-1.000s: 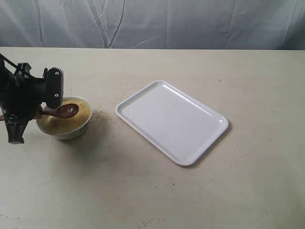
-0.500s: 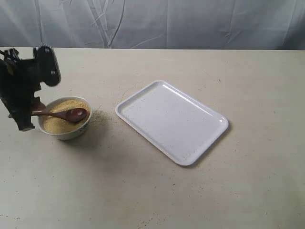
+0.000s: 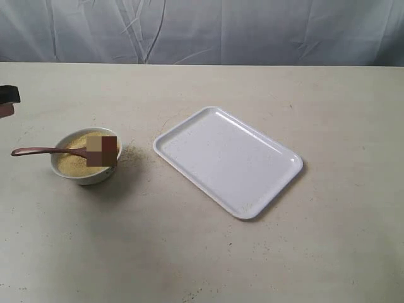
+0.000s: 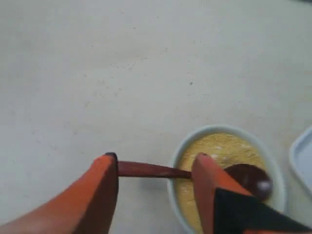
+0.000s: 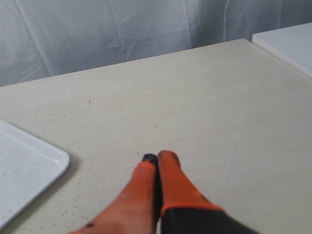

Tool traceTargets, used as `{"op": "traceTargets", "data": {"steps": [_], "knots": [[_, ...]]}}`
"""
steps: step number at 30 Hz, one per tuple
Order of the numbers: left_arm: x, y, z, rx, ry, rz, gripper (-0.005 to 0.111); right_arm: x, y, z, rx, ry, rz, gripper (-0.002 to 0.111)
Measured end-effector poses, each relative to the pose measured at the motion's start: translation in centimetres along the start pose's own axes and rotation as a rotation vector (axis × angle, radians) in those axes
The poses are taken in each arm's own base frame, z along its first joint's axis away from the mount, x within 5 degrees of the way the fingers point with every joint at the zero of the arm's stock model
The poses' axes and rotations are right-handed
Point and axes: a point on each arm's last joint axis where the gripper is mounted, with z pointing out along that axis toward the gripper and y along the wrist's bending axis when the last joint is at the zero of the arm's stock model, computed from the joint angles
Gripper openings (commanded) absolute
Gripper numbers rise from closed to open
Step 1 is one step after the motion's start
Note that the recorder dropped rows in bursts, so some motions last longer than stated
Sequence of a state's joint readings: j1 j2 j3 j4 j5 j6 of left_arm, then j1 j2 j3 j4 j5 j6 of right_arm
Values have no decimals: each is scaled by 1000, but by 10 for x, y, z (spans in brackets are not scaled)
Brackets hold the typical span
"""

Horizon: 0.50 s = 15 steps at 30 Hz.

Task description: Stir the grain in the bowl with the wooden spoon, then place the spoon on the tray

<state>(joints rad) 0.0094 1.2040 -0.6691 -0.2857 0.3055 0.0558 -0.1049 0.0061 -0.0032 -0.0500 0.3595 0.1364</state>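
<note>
The small white bowl of yellow-tan grain stands at the table's left. The dark wooden spoon lies in it, scoop on the grain, handle jutting left over the rim. In the left wrist view, the left gripper hangs open above the handle, apart from it, with the bowl and grain beneath. Only a dark bit of the left arm shows at the exterior view's left edge. The right gripper is shut and holds nothing. The white tray lies bare mid-table.
A few spilled grains lie between bowl and tray. The tray's corner shows beside the right gripper, and a white slab sits at the table's far corner in the right wrist view. A grey curtain hangs behind the table.
The left gripper has let go of the spoon and drawn away up and to the left, almost out of the exterior view. The spoon now rests in the bowl.
</note>
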Motion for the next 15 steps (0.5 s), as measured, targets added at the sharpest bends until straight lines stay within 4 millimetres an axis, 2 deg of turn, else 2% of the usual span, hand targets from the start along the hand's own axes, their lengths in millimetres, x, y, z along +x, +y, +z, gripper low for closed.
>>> {"op": "traceTargets", "data": {"steps": [5, 8, 10, 13, 15], "knots": [[51, 0, -16, 67, -179, -367, 47, 0, 0, 0, 0, 0, 0, 0], [81, 6, -18, 53, -220, -503, 47, 0, 0, 0, 0, 0, 0, 0], [93, 10, -17, 39, -243, -594, 47, 0, 0, 0, 0, 0, 0, 0], [107, 19, -17, 29, -282, -860, 47, 0, 0, 0, 0, 0, 0, 0], [111, 21, -15, 33, -303, -916, 47, 0, 0, 0, 0, 0, 0, 0]]}}
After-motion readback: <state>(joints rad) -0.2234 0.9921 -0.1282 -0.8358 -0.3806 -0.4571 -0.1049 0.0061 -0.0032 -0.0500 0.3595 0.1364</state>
